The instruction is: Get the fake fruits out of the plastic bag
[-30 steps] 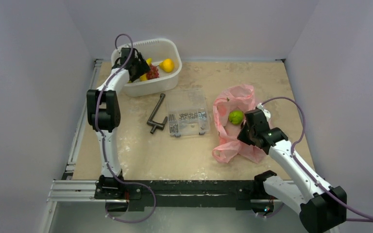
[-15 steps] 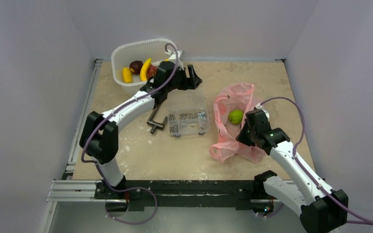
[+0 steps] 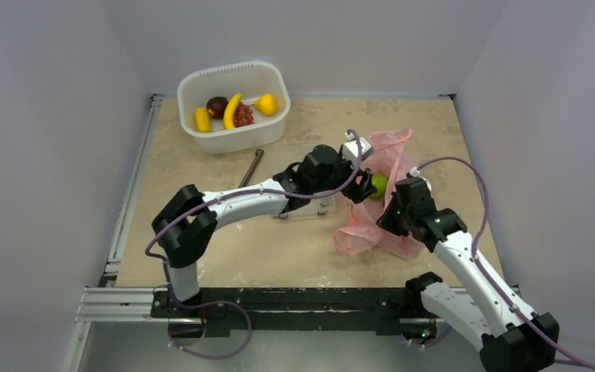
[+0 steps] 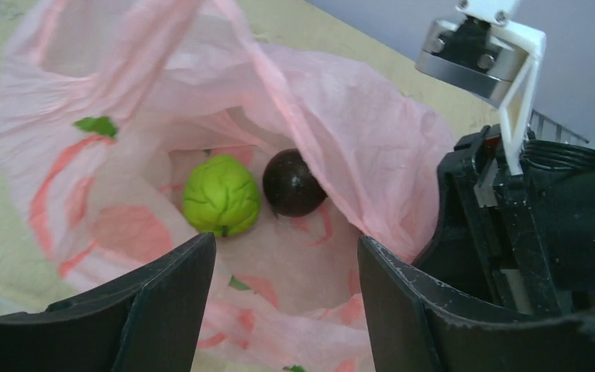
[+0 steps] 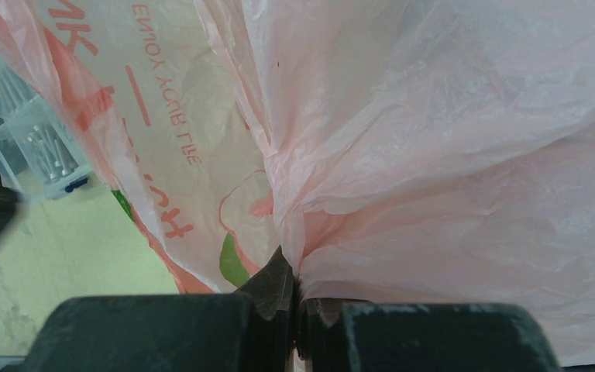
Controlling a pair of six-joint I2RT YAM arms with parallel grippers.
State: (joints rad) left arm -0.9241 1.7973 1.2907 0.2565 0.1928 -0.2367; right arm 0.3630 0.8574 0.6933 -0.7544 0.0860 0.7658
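Reaching with the left gripper point(image 3: 360, 186) across the table point(image 3: 279, 252) to the open mouth of the plastic bag point(image 3: 360, 232), on the right half of the table. Poised just above that opening and aimed nearly level into it, with jaws spread apart and nothing between them. Seen from the left wrist, at the bottom of the bag, on the pink film: a round, ribbed green fruit point(image 4: 221, 194) and, just beside it, a dark round fruit point(image 4: 294, 183). Pinching a fold of the bag's film in the right gripper point(image 5: 294, 302), clenched tight at the bag's near right edge, with the film bunched upward from the fingertips. Left of the bag, mostly hidden under the left arm point(image 3: 240, 200), a clear screw box point(image 5: 39, 155); beyond that, a dark metal bar point(image 3: 252, 167). At the far left, well apart from the bag, a white tub point(image 3: 232, 70) holding a yellow banana point(image 3: 232, 110), a red bumpy fruit point(image 3: 243, 116), a yellow-orange round fruit point(image 3: 266, 104), a dark fruit point(image 3: 217, 105) and a small yellow piece point(image 3: 202, 120).
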